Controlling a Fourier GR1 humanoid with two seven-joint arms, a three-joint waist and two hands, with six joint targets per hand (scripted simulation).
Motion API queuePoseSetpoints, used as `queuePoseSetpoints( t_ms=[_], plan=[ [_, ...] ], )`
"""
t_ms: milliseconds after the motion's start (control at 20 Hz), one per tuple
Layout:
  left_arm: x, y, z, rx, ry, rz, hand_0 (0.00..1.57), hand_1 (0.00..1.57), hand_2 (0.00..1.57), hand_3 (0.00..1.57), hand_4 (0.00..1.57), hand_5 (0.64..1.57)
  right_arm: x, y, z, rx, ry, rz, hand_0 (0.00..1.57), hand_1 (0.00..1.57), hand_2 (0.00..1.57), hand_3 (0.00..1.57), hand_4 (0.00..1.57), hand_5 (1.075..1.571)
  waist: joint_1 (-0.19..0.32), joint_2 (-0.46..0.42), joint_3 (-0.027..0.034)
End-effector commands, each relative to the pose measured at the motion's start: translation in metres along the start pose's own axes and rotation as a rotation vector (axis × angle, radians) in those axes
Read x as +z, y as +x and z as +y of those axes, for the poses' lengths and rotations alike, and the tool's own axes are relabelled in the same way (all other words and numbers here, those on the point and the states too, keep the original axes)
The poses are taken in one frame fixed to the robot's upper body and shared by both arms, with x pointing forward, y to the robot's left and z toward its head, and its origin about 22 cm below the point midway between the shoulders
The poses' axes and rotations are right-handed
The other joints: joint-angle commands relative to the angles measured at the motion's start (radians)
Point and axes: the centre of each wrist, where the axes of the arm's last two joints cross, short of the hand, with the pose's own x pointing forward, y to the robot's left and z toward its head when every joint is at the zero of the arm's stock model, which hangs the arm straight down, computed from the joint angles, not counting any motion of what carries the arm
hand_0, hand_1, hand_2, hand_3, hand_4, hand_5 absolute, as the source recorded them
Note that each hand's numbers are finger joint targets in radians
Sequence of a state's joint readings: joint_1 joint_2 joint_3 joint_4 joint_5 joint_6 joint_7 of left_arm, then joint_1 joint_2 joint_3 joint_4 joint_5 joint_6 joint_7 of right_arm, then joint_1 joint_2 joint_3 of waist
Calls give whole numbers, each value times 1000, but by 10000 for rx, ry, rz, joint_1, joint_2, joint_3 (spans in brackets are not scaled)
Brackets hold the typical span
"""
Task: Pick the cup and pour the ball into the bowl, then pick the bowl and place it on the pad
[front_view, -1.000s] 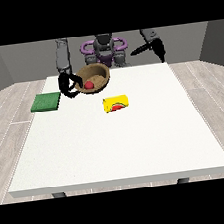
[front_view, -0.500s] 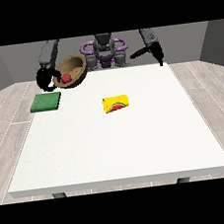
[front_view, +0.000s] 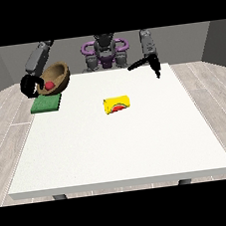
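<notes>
One step is left: the wooden bowl (front_view: 56, 77), with the red ball (front_view: 48, 85) inside, is held tilted above the green pad (front_view: 46, 103) at upper left, fingers of the hand at the view's left (front_view: 30, 86) curled on its rim. Lowering and levelling are called for. The yellow cup (front_view: 117, 104) lies toppled mid-tabletop (front_view: 138, 142); the fingers of the hand at the view's right (front_view: 152, 63) cannot be told

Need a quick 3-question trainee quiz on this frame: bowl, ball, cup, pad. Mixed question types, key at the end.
1. True or false: the bowl rests flat on the green pad.
2. Where is the red ball? A) on the table B) in the bowl C) in the cup
3. How does the yellow cup lie?

Key:
1. False; the hand at the view's left holds it tilted above the pad.
2. B
3. On its side, mid-table, apart from both hands.
</notes>
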State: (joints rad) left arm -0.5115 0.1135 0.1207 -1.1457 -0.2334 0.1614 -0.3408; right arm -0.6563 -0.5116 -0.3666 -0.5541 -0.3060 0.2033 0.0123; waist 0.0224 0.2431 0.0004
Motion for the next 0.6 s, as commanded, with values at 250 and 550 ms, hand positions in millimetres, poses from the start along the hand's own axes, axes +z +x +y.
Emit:
queuePoseSetpoints(
  t_ms=[250,550],
  plan=[
    [-26,57,-4,-171,342,-2263,0,0,0,0,0,1565,24,42,-80,50,-545,-2313,1571,1571,1571,1192,1008,1567,366,2334,18],
    [-29,88,7,-309,859,-2914,0,0,0,0,0,1563,33,66,-103,480,-825,-3187,1571,1571,1571,0,1035,1569,273,2965,21]
  ],
)
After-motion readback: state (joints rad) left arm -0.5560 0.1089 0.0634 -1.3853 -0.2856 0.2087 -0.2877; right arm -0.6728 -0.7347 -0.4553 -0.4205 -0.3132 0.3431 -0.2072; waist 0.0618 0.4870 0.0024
